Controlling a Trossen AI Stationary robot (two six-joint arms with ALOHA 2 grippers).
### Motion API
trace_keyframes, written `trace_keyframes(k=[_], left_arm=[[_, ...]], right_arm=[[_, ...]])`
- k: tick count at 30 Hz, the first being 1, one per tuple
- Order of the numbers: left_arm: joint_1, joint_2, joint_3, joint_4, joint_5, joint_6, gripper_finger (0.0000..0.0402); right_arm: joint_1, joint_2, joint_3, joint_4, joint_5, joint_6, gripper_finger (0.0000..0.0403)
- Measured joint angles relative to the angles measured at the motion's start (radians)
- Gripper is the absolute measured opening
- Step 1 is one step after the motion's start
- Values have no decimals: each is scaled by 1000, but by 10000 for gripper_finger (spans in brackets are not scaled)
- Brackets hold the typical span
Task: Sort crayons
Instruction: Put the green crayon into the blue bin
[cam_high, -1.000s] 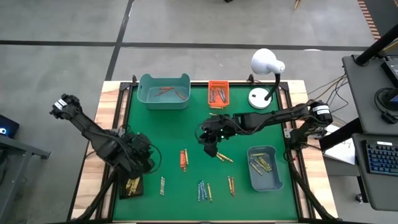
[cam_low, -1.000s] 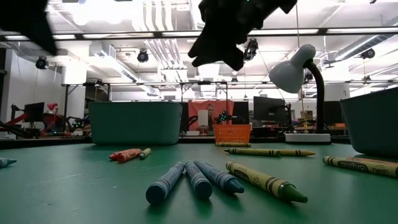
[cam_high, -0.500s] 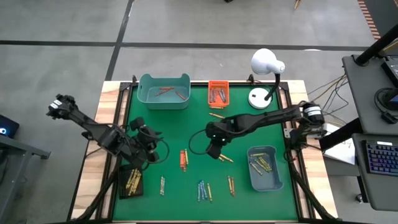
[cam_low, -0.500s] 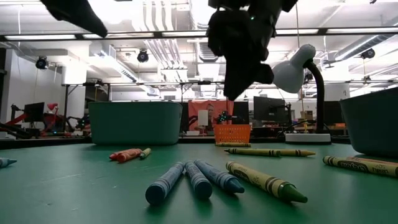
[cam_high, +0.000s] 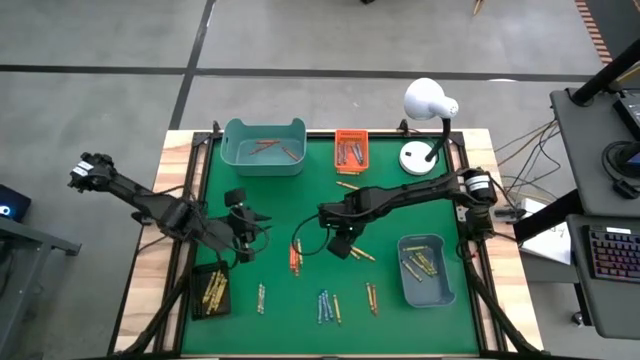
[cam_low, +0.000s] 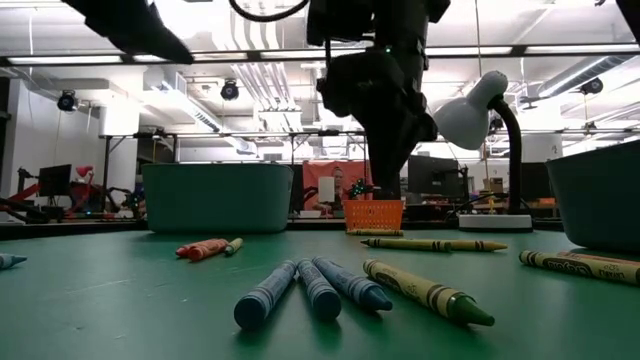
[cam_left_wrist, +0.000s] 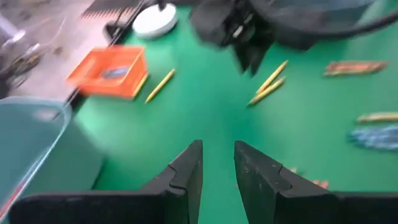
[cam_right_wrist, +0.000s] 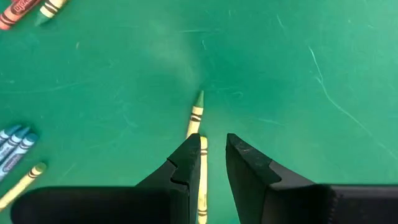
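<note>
Yellow crayon (cam_right_wrist: 194, 116) seemingly below right claw (cam_right_wrist: 213, 163) fingers.

- Matt green mat (cam_high: 300, 205), faintly scuffed and scratched.
- Bare pale wood along table edge (cam_high: 172, 180).
- Smooth teal plastic bin (cam_high: 263, 147); orange plastic basket (cam_high: 351, 151) with slotted walls.
- Glossy white lamp shade (cam_high: 426, 100).
- Paper-wrapped waxy crayons (cam_low: 318, 290).
- Matt black fingers (cam_right_wrist: 181, 171).

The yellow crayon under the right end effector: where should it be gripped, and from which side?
Grip the yellow crayon at mid-length, coming straight down from above. It lies flat on the mat and is thin, so the right end effector, nearly shut and still above it, should open, then close across its width, probably without touching the second crayon.
</note>
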Motion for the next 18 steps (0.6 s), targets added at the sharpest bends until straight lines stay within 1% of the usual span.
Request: trace_keyframes(k=[4,8,13,18], left_arm=[[12,-52,-92,226,67,116,75],[15,-89,-156,377,68,196,75],[16,-102,-171,425,57,235,75],[21,-99,-167,440,-24,253,75]], right_arm=[[0,-8,8,-11,-1,-9,68],[8,-8,8,-16,-3,-9,90],[25,0,5,14,-3,-8,135],[27,16,8,62,1,-4,166]])
